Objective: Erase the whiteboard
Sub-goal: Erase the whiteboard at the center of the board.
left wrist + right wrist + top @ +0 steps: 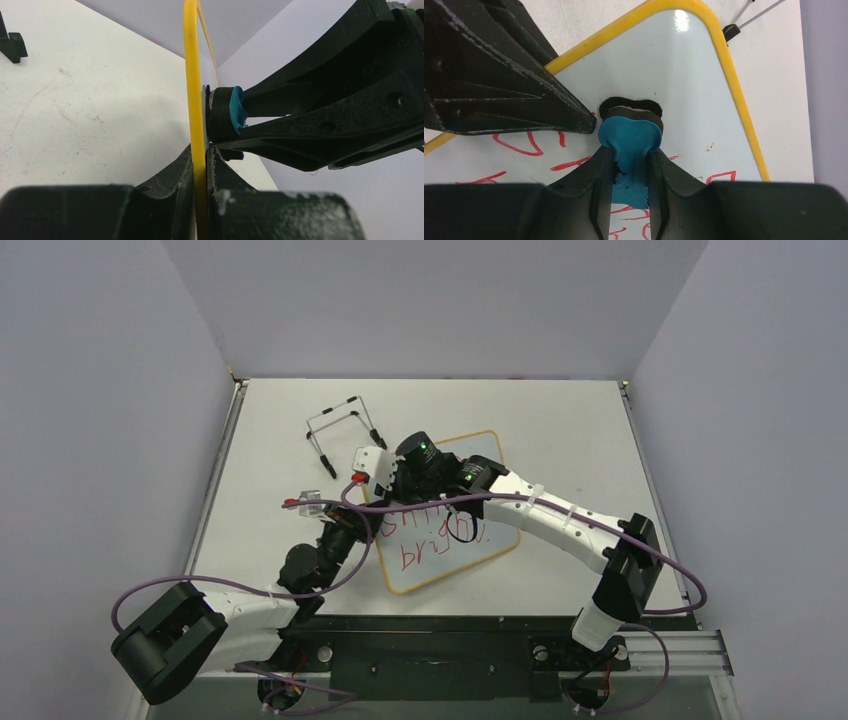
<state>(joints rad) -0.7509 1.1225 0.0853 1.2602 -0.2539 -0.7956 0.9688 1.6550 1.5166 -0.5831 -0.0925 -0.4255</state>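
White glossy face, yellow frame: whiteboard held up above approx. mid-table, red writing across it. L gripper clamped on frame edge, one finger per side. R gripper clamped on blue eraser, pad pressed to board face. Black wire stand lies just beyond, apart.

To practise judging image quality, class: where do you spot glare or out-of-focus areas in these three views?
Right wrist: a glare spot on the whiteboard near its far corner; the base of the right gripper is blurred at the bottom. Left wrist: the base of the left gripper is likewise soft. Top external: evenly lit, sharp.
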